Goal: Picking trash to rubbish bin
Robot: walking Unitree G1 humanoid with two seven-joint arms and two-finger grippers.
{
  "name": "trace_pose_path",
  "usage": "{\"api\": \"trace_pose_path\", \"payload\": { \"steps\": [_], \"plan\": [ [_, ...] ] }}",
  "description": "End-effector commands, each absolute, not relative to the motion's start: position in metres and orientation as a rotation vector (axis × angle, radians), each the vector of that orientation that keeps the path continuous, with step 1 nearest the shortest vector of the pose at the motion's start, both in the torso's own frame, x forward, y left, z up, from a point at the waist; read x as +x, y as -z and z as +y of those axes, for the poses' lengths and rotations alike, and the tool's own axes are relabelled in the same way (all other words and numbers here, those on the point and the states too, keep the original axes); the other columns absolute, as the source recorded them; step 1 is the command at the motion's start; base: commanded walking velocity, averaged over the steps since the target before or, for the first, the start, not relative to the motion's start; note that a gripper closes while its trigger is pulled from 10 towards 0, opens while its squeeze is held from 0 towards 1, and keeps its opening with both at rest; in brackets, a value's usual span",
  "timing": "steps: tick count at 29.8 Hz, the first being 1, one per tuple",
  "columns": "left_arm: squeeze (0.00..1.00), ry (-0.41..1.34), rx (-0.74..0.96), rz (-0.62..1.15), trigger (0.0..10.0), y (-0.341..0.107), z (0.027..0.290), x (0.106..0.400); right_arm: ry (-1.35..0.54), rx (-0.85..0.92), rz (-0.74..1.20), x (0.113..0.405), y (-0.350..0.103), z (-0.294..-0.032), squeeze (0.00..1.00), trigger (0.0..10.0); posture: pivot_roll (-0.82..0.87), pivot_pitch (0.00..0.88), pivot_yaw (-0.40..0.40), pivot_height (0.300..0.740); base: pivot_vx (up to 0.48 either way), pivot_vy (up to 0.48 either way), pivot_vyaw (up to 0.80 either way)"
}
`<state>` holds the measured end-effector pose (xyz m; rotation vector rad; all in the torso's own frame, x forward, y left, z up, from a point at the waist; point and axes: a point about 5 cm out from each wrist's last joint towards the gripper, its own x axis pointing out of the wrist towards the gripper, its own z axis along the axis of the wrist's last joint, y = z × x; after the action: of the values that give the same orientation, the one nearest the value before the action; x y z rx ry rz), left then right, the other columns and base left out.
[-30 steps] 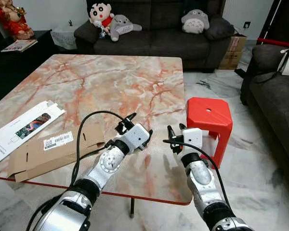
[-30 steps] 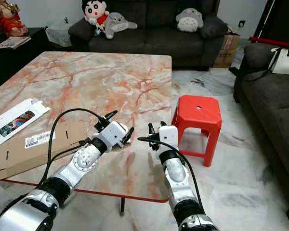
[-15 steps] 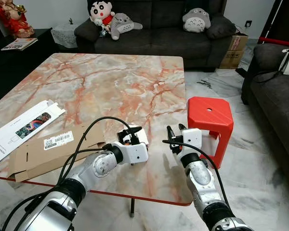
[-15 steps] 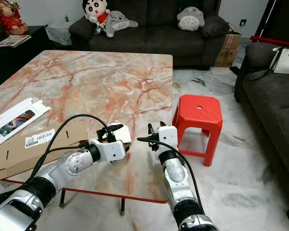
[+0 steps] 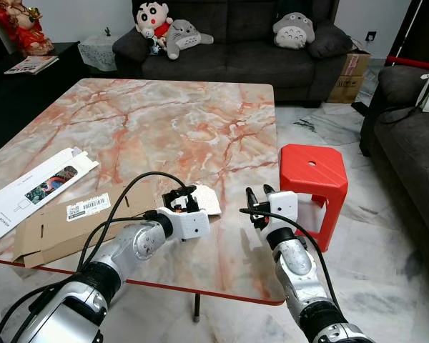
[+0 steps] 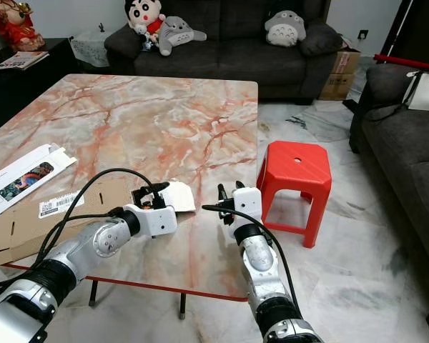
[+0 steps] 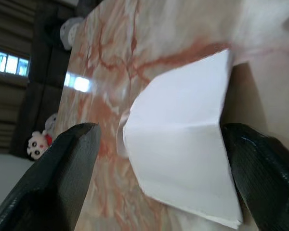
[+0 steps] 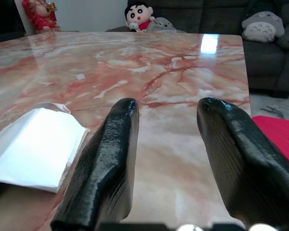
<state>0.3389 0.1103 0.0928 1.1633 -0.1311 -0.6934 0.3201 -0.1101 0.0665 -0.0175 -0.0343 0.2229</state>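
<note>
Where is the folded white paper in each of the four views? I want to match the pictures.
Left eye view: folded white paper on the marble table, just ahead of the left gripper.
Right eye view: near the table's front, at.
Left wrist view: between the open fingers, at.
Right wrist view: beside the right gripper, at.
Shared landmark: the red-veined marble tabletop.

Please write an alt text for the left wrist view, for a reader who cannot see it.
A folded white paper lies on the pink-veined marble table between the two open black fingers of the left gripper. Neither finger touches the paper yet.
</note>
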Motion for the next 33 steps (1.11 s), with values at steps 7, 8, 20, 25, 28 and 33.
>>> {"api": "trace_pose_path", "payload": {
  "steps": [7,8,20,25,28,33],
  "plan": [
    [0.00,0.619,1.235,-0.058,10.0,-0.089,0.114,0.347,-0.230,-0.024,-0.029,0.321,-0.067,-0.109,0.00,10.0,0.15,0.008,0.021,0.740,0.000,0.000,0.00],
    [0.00,0.617,1.236,-0.057,10.0,-0.089,0.114,0.347,-0.230,-0.024,-0.029,0.321,-0.067,-0.109,0.00,10.0,0.15,0.008,0.021,0.740,0.000,0.000,0.00],
    [0.00,0.461,1.227,-0.151,10.0,-0.091,0.101,0.352,-0.227,-0.023,-0.033,0.322,-0.068,-0.110,0.00,10.0,0.15,0.020,0.016,0.740,0.000,0.000,0.00],
    [0.00,0.489,1.232,-0.142,10.0,-0.084,0.093,0.348,-0.224,-0.025,-0.034,0.322,-0.068,-0.111,0.00,10.0,0.15,0.021,0.017,0.740,0.000,0.000,0.00],
    [0.00,0.488,1.243,-0.148,4.3,-0.082,0.091,0.347,-0.220,-0.024,-0.036,0.322,-0.069,-0.112,0.00,10.0,0.14,0.020,0.017,0.740,0.000,0.000,0.00],
    [0.00,0.493,1.250,-0.158,0.0,-0.081,0.088,0.346,-0.217,-0.023,-0.037,0.322,-0.069,-0.112,0.00,10.0,0.14,0.020,0.019,0.740,0.000,0.000,0.00]
  ]
}}
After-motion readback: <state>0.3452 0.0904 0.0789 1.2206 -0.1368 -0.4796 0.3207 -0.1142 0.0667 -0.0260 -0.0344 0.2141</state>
